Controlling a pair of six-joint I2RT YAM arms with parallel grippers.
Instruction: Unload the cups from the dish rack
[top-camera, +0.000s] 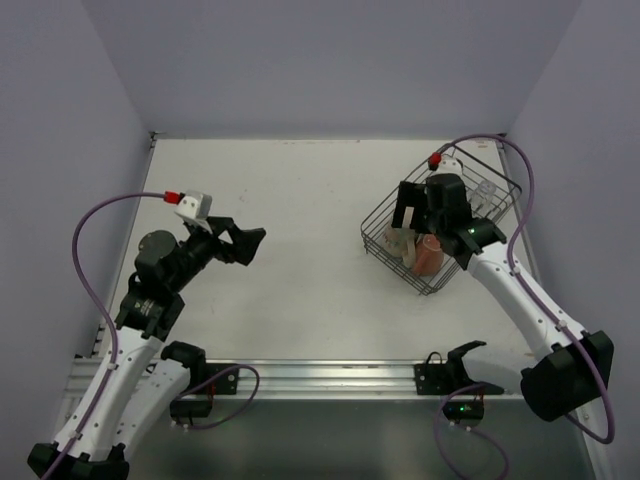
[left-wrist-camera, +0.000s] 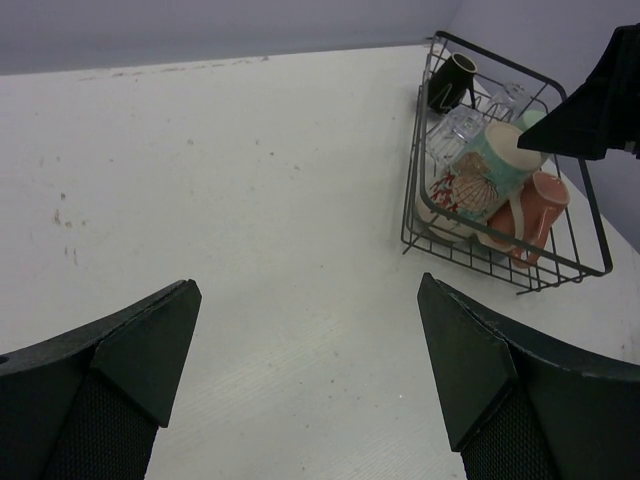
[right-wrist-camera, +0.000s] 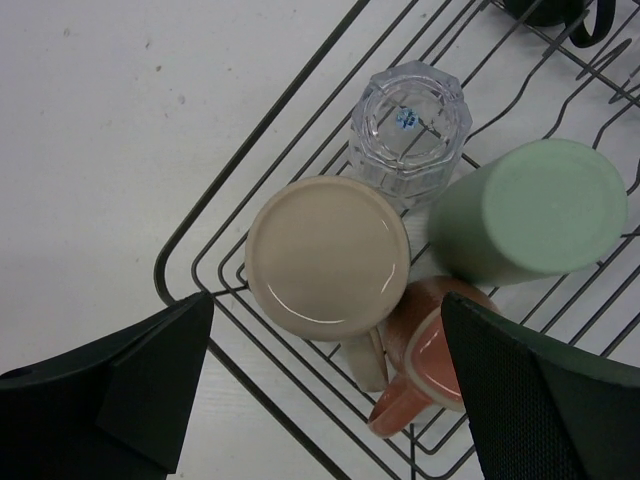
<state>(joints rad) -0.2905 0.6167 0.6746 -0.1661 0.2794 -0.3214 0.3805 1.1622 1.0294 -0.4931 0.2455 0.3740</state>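
Logged beige mug (right-wrist-camera: 327, 257) upside down in dish rack (right-wrist-camera: 258, 135) at right side of table (top-camera: 300, 200), crowded by clear glass (right-wrist-camera: 410, 122), green tumbler (right-wrist-camera: 530, 210) and pink cup (right-wrist-camera: 430, 360); dark mug (left-wrist-camera: 452, 80) at far corner. Judged stiff, glazed, slippery, breakable; best pinched across the wall or handle. Found right gripper (right-wrist-camera: 325, 300) spread wide above beige mug, holding nothing. Found left gripper (left-wrist-camera: 308, 283) likewise spread, empty, over bare table, well apart.

My left tool (top-camera: 254, 246) hangs on the left, pointing right, its fingers wide apart. My right tool (top-camera: 414, 222) is out at the far right, pointing left and slanting down, fingers spread wide.
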